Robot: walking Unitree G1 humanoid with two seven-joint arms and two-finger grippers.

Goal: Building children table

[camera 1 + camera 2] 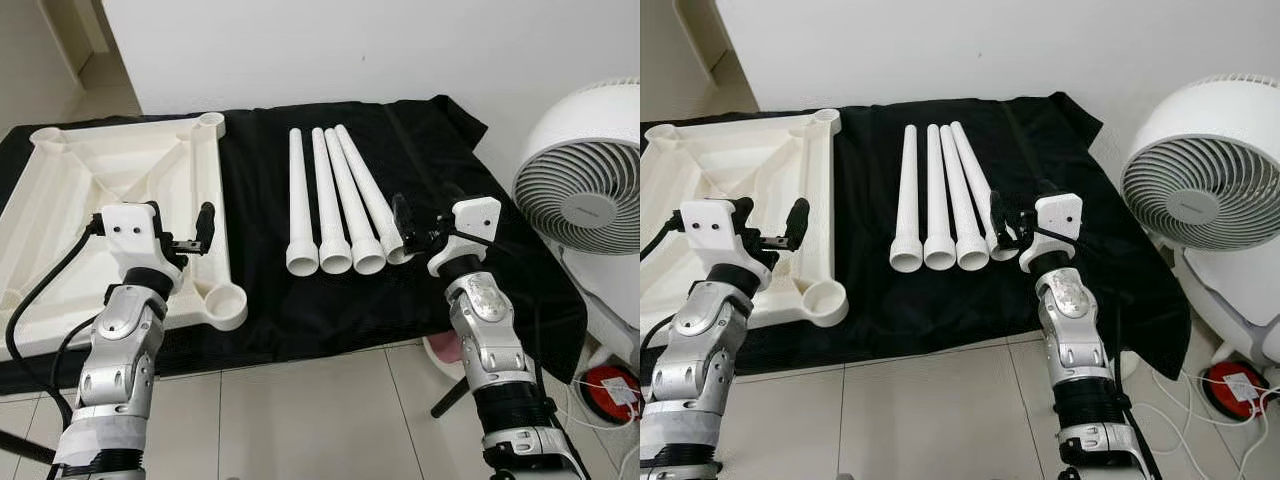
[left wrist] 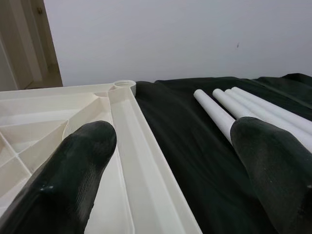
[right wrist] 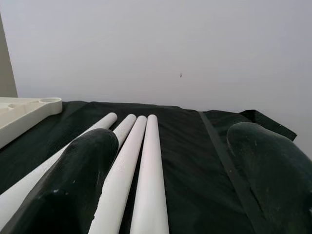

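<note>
On the black cloth (image 1: 270, 300) before you lie the upturned table top (image 1: 90, 190) at your left and four white legs (image 1: 335, 200) side by side at your right. Your right gripper (image 1: 408, 232) hovers spread wide at the socket end of the rightmost leg (image 1: 372, 200), holding nothing; your left gripper (image 1: 200, 238) hangs open and empty over the top's right edge. Judging by this, you are at the first pickup: close on that leg, then carry it to the near corner socket (image 1: 226, 298).
</note>
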